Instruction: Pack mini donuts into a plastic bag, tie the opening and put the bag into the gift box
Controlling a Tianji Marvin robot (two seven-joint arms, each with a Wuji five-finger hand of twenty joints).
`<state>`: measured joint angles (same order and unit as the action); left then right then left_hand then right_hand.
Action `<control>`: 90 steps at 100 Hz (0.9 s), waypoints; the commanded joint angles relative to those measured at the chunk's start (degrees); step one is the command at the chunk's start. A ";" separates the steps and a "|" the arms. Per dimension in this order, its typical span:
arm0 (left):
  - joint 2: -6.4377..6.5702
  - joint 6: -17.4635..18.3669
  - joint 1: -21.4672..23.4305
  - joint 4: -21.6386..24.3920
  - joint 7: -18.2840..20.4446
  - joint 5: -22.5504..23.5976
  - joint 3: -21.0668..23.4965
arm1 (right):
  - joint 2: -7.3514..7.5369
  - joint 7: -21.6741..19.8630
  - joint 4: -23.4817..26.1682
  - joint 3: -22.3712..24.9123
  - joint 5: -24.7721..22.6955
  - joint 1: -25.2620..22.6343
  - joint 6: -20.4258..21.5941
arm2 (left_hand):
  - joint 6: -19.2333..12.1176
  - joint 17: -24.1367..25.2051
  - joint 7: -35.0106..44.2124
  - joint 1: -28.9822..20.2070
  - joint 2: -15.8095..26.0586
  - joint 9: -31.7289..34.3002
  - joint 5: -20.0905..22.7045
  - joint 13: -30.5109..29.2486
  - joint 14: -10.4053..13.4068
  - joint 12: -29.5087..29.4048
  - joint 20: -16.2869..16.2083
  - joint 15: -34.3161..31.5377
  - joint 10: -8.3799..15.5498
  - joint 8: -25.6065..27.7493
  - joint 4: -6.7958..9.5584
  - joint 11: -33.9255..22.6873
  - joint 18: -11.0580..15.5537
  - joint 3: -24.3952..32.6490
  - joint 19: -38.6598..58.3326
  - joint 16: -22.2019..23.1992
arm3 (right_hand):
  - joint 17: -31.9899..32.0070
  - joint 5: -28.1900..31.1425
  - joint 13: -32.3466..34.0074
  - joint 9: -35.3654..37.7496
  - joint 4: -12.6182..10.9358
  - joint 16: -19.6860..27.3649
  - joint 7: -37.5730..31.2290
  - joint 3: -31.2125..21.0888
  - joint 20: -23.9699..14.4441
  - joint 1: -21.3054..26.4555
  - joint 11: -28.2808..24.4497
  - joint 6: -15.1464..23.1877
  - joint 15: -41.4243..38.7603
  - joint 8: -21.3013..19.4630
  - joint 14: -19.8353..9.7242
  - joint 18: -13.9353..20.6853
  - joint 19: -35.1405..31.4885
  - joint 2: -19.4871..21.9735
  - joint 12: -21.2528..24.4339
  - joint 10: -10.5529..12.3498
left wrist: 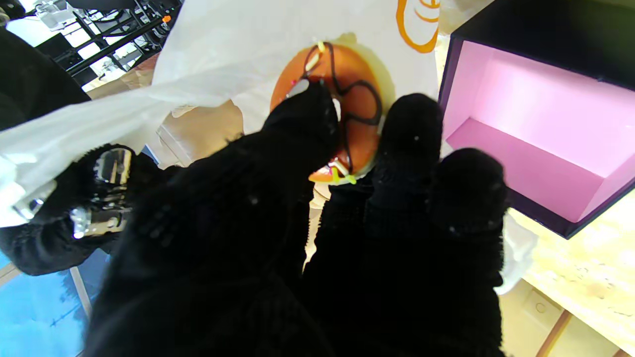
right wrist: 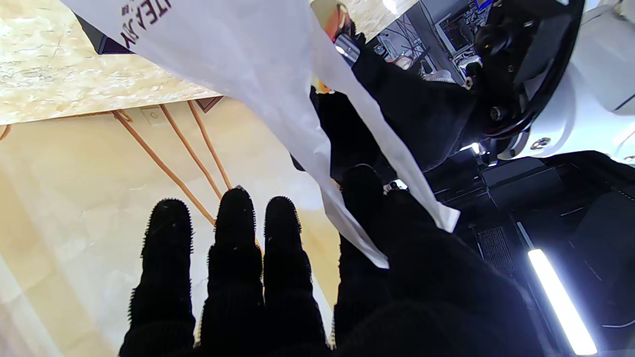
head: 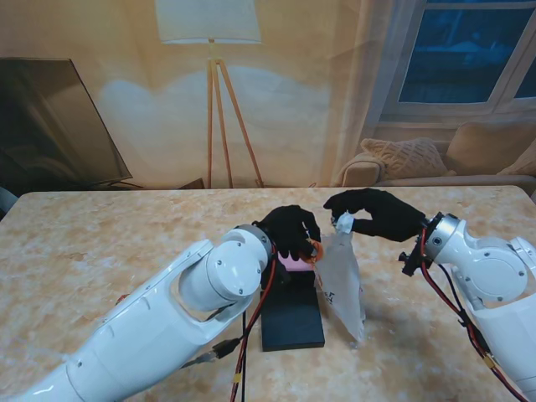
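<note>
Donut [left wrist: 342, 114] at bag [head: 342, 280] mouth

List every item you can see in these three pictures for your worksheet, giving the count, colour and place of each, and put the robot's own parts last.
Mini donut: one, orange with dark drizzle, in the left hand's fingers at the bag.
Plastic bag: one, white, hanging from the right hand, right of the box.
Gift box: one, black with pink inside, table centre.
Table: one, beige marble.
Floor lamp: one, white shade, behind the table.
Left hand: black glove, holding the donut.
Right hand: black glove, pinching the bag's top.
</note>
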<state>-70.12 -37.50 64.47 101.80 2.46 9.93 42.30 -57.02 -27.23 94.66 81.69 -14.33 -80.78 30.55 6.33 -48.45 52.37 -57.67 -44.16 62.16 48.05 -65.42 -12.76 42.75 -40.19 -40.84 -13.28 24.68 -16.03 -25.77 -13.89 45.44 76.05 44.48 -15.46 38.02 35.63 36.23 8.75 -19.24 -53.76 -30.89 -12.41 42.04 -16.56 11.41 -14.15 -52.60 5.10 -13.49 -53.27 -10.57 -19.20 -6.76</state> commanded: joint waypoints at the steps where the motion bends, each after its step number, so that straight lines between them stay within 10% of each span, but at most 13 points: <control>1: -0.49 0.22 -0.88 -0.17 0.96 0.32 -0.13 | -0.08 -1.23 0.10 -0.30 0.10 -0.29 0.51 | -0.10 -1.96 1.11 -2.77 1.89 0.02 0.26 0.82 -1.99 -0.41 1.37 0.82 -0.04 1.13 2.56 0.03 4.76 0.26 1.84 -1.20 | 1.11 1.45 -1.77 -2.52 -2.29 1.56 0.07 -6.22 -0.47 6.60 1.18 19.45 1.54 -1.44 -0.57 0.12 0.13 0.96 0.83 2.52; 90: -2.68 4.11 -5.70 -7.10 1.33 -6.99 -2.59 | -0.21 0.04 -0.71 -0.51 -1.34 0.71 1.92 | -2.49 -1.01 1.03 -0.56 -0.21 1.54 2.28 1.09 -0.89 -2.71 2.22 3.78 2.75 -2.09 1.65 1.27 5.07 1.80 -0.34 -4.14 | 4.41 1.06 -5.39 -3.81 -2.07 2.89 0.15 -5.69 0.48 6.91 0.83 19.84 1.91 -1.39 -2.52 0.80 2.18 1.24 1.81 5.12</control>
<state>-72.37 -34.28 58.63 94.76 3.14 3.10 39.75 -56.79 -27.04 93.72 81.12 -15.31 -79.72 32.48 5.24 -48.24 52.29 -57.67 -44.16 62.16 48.19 -65.21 -12.76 40.67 -38.91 -38.58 -11.90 23.10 -16.02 -24.37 -13.88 45.40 75.13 41.57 -11.66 38.02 31.47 33.66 8.99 -17.68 -53.68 -30.89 -12.39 42.04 -15.91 11.41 -12.35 -52.60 3.63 -13.60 -51.80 -10.57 -17.76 -3.08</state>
